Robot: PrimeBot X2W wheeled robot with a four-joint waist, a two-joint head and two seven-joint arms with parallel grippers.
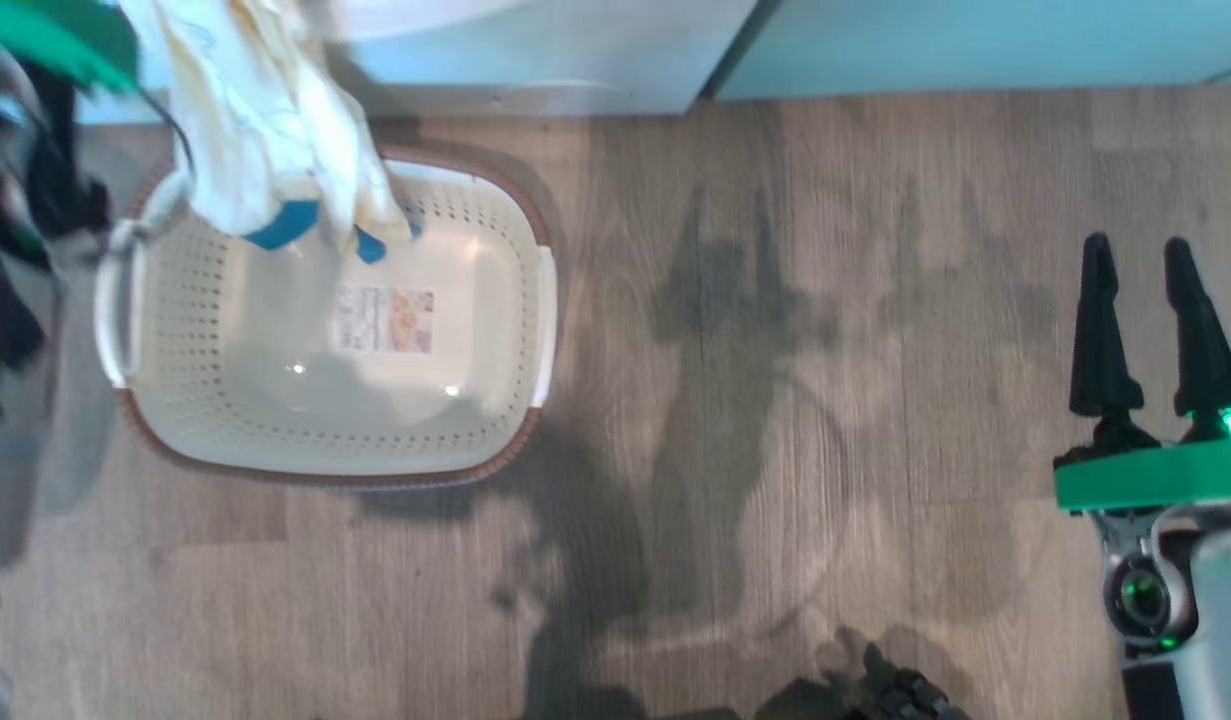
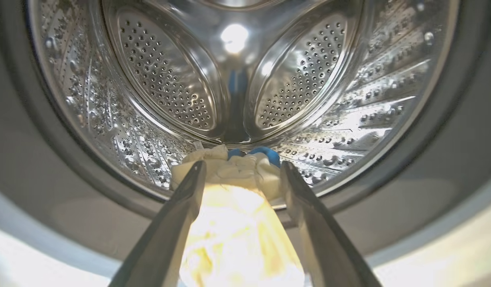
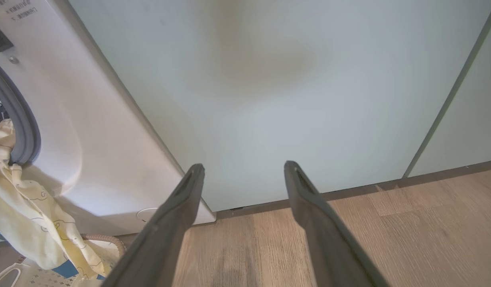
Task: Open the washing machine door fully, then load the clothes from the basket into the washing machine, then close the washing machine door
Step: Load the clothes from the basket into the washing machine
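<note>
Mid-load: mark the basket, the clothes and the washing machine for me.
basket (image 1: 325, 440): head view, perforated near wall.
clothes (image 1: 265, 120): head view, hanging yellow fabric.
washing machine (image 2: 165, 75): left wrist view, steel drum back.

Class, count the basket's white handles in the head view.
2. One handle at the left of the basket, the other at its right. The clothes hide some rim.

Head looks down on basket (image 1: 495, 320); left wrist close into drum (image 2: 161, 75); right wrist faces cabinet (image 3: 289, 79); all share clothes (image 1: 265, 130).

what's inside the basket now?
Basket floor is bare apart from its sticker. The clothes hang over its far left corner, dangling in; what lies under them there is covered.
</note>
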